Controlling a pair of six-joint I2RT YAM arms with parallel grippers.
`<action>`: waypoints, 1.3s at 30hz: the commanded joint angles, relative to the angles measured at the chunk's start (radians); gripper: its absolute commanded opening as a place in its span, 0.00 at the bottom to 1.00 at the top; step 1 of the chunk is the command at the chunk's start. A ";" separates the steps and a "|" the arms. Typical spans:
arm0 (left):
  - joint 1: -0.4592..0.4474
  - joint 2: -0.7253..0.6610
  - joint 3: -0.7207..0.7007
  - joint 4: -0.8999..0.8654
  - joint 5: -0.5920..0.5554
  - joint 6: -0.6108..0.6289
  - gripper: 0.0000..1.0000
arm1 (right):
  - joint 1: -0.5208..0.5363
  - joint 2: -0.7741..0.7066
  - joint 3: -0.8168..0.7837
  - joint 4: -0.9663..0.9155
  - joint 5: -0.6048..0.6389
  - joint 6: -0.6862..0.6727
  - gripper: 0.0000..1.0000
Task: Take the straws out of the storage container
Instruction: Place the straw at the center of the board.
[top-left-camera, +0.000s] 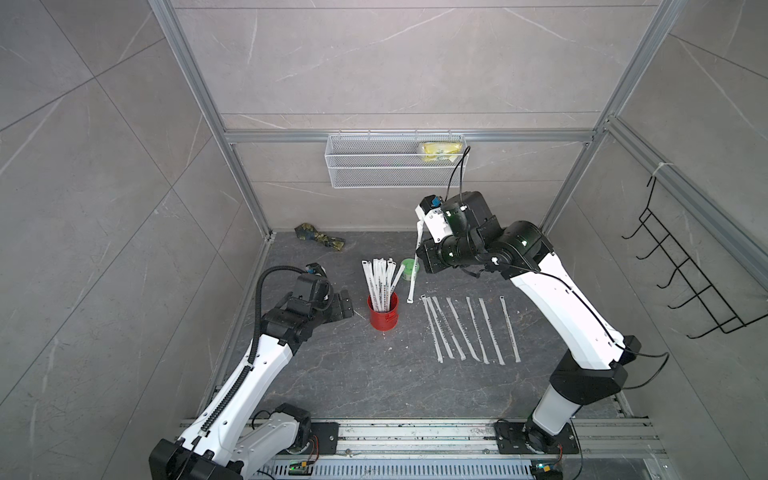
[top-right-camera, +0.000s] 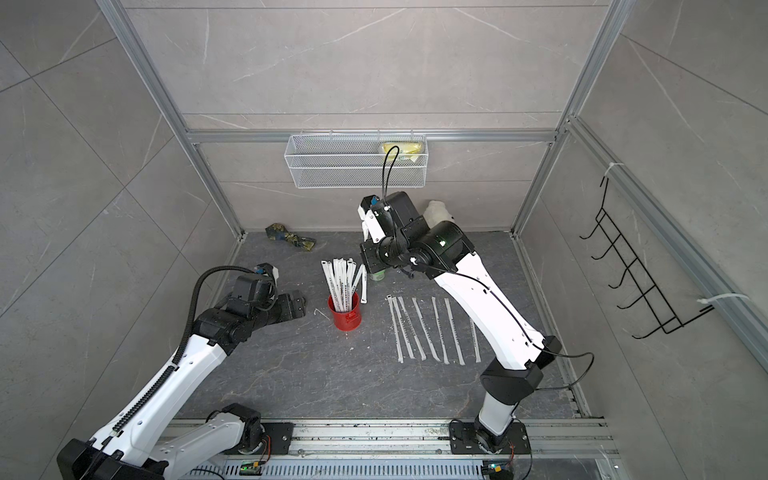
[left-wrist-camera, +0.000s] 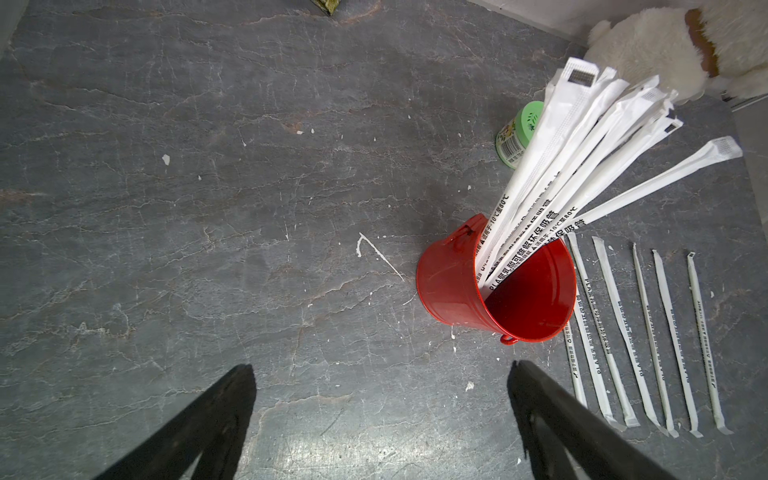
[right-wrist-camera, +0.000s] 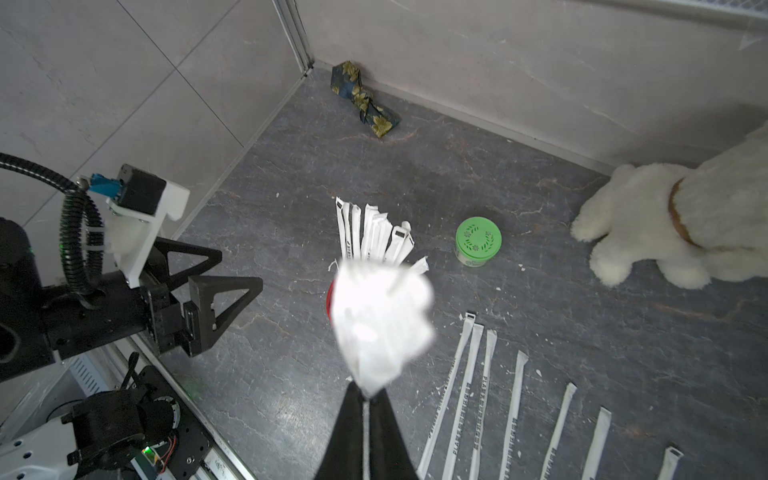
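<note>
The storage container is a red can (top-left-camera: 383, 313) (top-right-camera: 346, 316) (left-wrist-camera: 453, 286) standing mid-table with several white wrapped straws (top-left-camera: 379, 280) (left-wrist-camera: 582, 166) (right-wrist-camera: 370, 232) upright in it. My right gripper (top-left-camera: 420, 227) (right-wrist-camera: 365, 392) is raised behind and to the right of the can, shut on one straw (top-left-camera: 414, 270) (top-right-camera: 364, 286) that hangs down from it; that straw shows as a white blur (right-wrist-camera: 382, 316) in the right wrist view and hides most of the can there. Several more straws (top-left-camera: 469, 328) (left-wrist-camera: 648, 332) lie in a row to the right. My left gripper (top-left-camera: 344, 307) (left-wrist-camera: 382, 370) is open and empty, just left of the can.
A green-lidded jar (top-left-camera: 409, 268) (right-wrist-camera: 478, 241) stands behind the can. A white plush toy (right-wrist-camera: 665, 224) (top-right-camera: 438, 212) sits at the back right, a patterned cloth (top-left-camera: 318, 237) at the back left. A white mesh basket (top-left-camera: 374, 166) hangs on the back wall and a black wire rack (top-left-camera: 685, 282) on the right wall.
</note>
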 joint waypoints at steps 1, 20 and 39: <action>0.004 0.009 0.032 0.014 -0.040 0.045 0.99 | 0.000 0.059 0.104 -0.175 -0.002 -0.008 0.08; 0.002 0.060 0.067 -0.015 0.024 0.044 0.99 | -0.005 0.007 -0.250 -0.151 -0.020 0.036 0.07; 0.002 0.049 0.069 -0.021 0.025 0.036 0.99 | -0.075 0.160 -0.346 -0.115 -0.103 0.076 0.08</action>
